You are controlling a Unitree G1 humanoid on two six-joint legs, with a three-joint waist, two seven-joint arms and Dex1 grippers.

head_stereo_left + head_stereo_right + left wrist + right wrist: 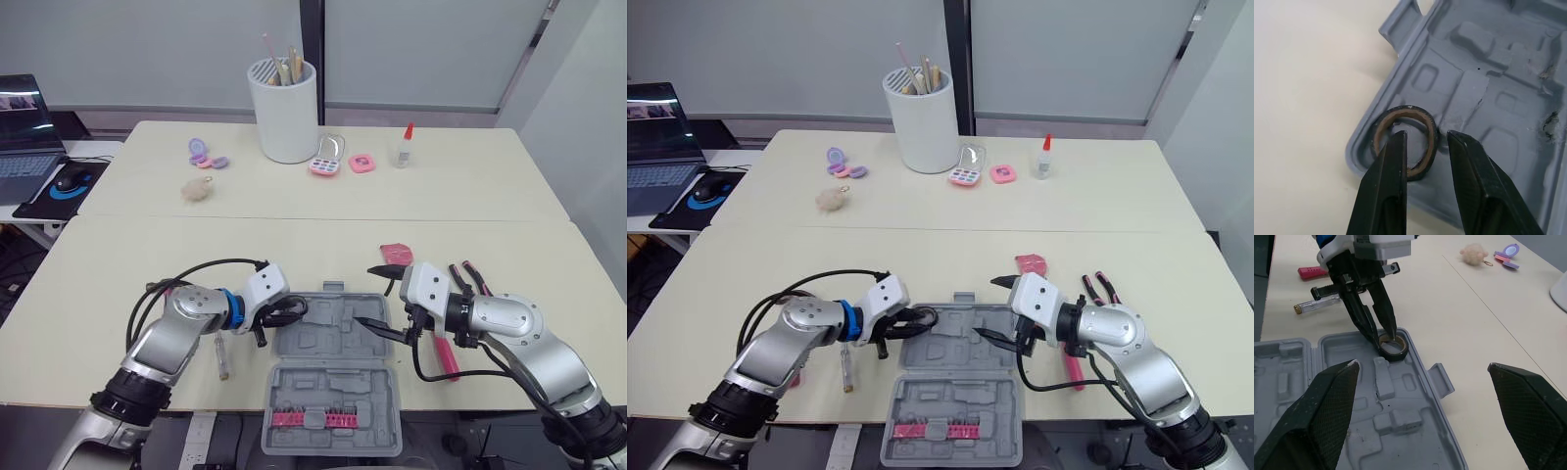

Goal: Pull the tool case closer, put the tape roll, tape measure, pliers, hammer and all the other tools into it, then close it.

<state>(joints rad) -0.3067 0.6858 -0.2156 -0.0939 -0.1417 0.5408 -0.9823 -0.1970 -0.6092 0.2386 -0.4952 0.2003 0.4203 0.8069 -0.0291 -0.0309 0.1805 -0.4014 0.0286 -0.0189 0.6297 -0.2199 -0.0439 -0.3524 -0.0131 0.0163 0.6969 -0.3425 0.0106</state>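
- Tape roll (1405, 110) lay tilted in the far left corner of the open tool case (333, 338), near your edge of the surface (98, 274).
- Your left tool (1426, 136) was slightly open, astride the roll's wall, apparently placing it.
- Your right tool (1422, 364) hovered above the case, wide open and empty.

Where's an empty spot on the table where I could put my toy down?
The wide bare strip between the fluffy ball and the tool case is free, and so is the far corner past the glue bottle. It is crowded around the case: left gripper, right gripper, pliers, clear-handled tool.
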